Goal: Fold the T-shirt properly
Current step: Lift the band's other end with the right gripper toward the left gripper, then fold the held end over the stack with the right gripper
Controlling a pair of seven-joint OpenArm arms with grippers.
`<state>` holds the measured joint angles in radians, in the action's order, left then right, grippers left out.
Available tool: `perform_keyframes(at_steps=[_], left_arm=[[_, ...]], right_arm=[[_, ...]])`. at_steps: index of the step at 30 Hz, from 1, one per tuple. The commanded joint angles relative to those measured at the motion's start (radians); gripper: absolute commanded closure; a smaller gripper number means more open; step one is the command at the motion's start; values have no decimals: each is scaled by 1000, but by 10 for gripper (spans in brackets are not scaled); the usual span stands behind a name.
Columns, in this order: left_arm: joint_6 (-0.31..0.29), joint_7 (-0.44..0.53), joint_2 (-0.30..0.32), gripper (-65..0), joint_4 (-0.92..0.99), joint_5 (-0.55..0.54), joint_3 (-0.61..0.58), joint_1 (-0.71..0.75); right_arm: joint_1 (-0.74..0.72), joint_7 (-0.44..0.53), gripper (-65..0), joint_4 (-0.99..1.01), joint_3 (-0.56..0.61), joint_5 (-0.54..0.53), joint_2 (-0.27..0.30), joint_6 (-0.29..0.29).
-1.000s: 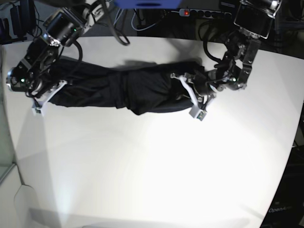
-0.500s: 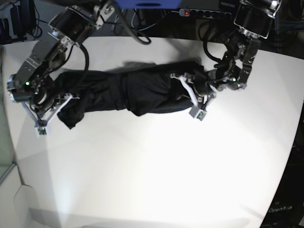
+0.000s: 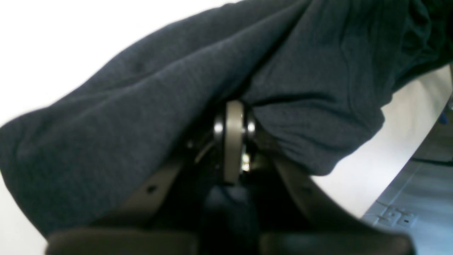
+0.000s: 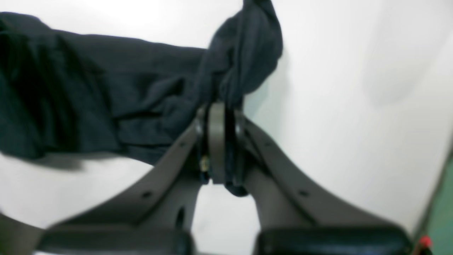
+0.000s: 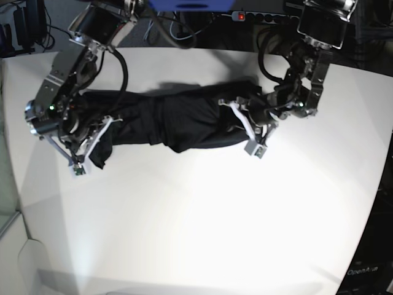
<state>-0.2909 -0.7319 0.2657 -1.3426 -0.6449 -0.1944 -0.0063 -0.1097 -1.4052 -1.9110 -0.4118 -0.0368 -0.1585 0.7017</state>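
Note:
The black T-shirt (image 5: 172, 120) lies bunched in a long band across the far part of the white table (image 5: 196, 221). On the base view's left, my right gripper (image 5: 79, 167) is shut on the shirt's end there, and a flap of cloth (image 5: 101, 150) hangs beside it. The right wrist view shows the right gripper (image 4: 221, 118) pinching a fold of the T-shirt (image 4: 106, 95) above the tabletop. My left gripper (image 5: 253, 147) is shut on the T-shirt's other end. In the left wrist view, the T-shirt (image 3: 159, 92) drapes over the left gripper (image 3: 233, 120).
A power strip (image 5: 258, 16) and cables lie behind the table's far edge. A grey ledge (image 5: 7, 209) runs along the left side. The table's curved right edge (image 5: 377, 203) drops off to a dark floor.
My right gripper has carried its end of the T-shirt toward the front and inward, so the cloth bunches more and a flap hangs down. The left gripper has barely moved.

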Motion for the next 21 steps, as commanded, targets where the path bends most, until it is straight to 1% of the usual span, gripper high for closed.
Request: perform_keyframes(at_steps=[1, 4, 11, 16, 21], left_arm=[[60, -67, 7, 0, 16, 95, 2, 1], [60, -70, 4, 0, 16, 95, -4, -19], [60, -70, 4, 0, 16, 95, -4, -21], [60, -71, 5, 0, 16, 95, -4, -22], [60, -71, 5, 0, 16, 95, 2, -22]], right_arm=[[-12, 9, 0, -14, 9, -41, 1, -4], [-11, 9, 0, -14, 11, -110, 1, -4], [-14, 9, 0, -14, 17, -367, 1, -4], [-3, 9, 0, -14, 138, -552, 1, -4], [35, 9, 0, -12, 201, -654, 1, -4]])
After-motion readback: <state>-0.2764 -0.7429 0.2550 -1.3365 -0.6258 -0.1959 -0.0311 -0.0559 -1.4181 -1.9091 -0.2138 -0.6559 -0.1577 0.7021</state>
